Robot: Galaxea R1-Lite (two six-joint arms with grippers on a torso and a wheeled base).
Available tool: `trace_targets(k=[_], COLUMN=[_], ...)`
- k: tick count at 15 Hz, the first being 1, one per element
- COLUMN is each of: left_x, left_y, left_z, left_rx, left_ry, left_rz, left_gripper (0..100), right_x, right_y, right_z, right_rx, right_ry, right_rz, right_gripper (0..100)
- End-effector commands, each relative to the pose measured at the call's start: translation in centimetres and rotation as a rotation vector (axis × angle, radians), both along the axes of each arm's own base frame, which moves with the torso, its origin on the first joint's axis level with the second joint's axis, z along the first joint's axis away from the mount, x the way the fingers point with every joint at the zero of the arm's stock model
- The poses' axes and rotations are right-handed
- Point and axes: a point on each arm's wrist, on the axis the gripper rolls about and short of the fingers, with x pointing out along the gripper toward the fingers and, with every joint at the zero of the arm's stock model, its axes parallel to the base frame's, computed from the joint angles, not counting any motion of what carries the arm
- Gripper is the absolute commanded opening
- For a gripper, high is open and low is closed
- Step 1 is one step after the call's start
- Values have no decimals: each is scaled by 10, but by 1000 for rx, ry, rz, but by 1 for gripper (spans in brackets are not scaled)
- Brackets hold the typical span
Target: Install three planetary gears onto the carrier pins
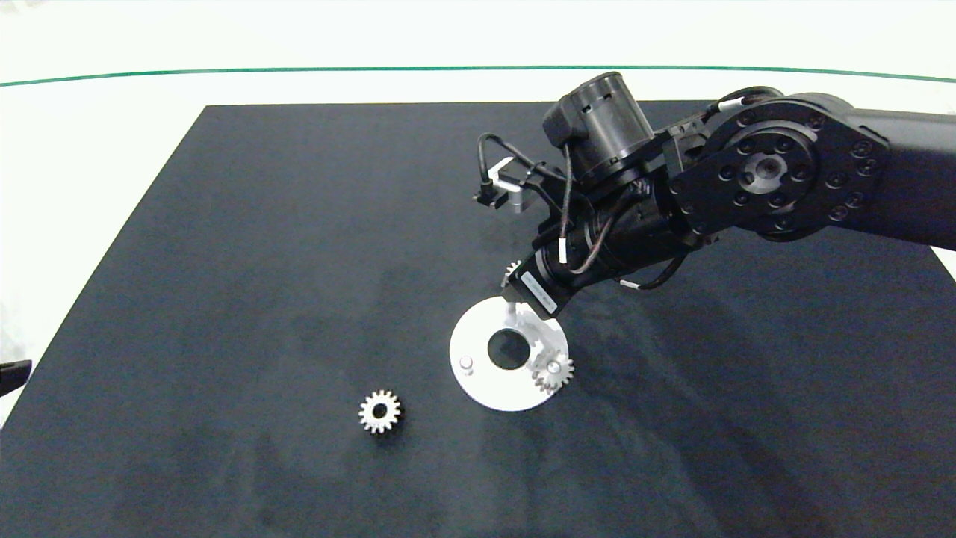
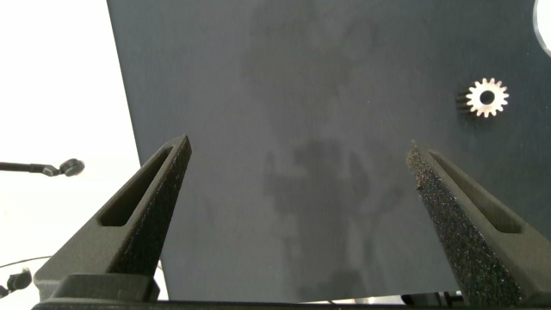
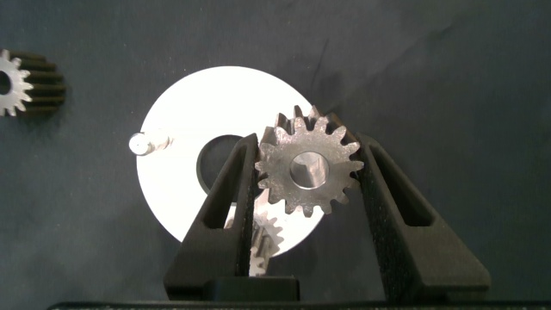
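Fingers of the right gripper [image 3: 306,185] clamp a small silver-grey toothed metal gear [image 3: 308,170] above the flat white round disc [image 3: 185,146], while the left gripper [image 2: 297,172] hangs open.

The right arm [image 1: 784,175] is showing a matte black casing — a round joint plate ringed with recessed screws around a silver-grey hub, and a ribbed black cylinder rising beside it. Thin black cables with small white bands are looping along the wrist, a small silver bracket is jutting out next to them, and a white label is sitting on the black block above the fingers. The fingers [image 3: 228,202] of both grippers are looking dark grey and wedge-shaped — each with a long slot in its outer face and a rough, foam-like inner pad [image 2: 448,211].
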Motion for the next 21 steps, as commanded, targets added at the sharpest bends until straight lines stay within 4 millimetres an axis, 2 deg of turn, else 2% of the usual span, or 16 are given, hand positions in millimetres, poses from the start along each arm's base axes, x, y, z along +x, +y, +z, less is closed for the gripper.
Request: trace_targets(k=[1,8,11,16,21], left_x=[0,-1,-1,-3,-3], left_y=[0,0,0,0,0], left_z=[-1,-1,-1,0,0], left_rx=[2,2,2,3,1], left_ry=[6,1,1,-3,-5], left_rz=[0,0,0,-1,0], left_gripper=[100,100,100,100,100], right_x=[6,7,13,16,13], right_y=[5,7,11,14,15], right_z=[-12,-16,-29,-37,-34], right_rx=[-25,-42,-62,-78,-70], right_ry=[23,23,46,60,54], right_rz=[1,-11,-11,-13,-5], right_gripper=[0,0,0,0,0])
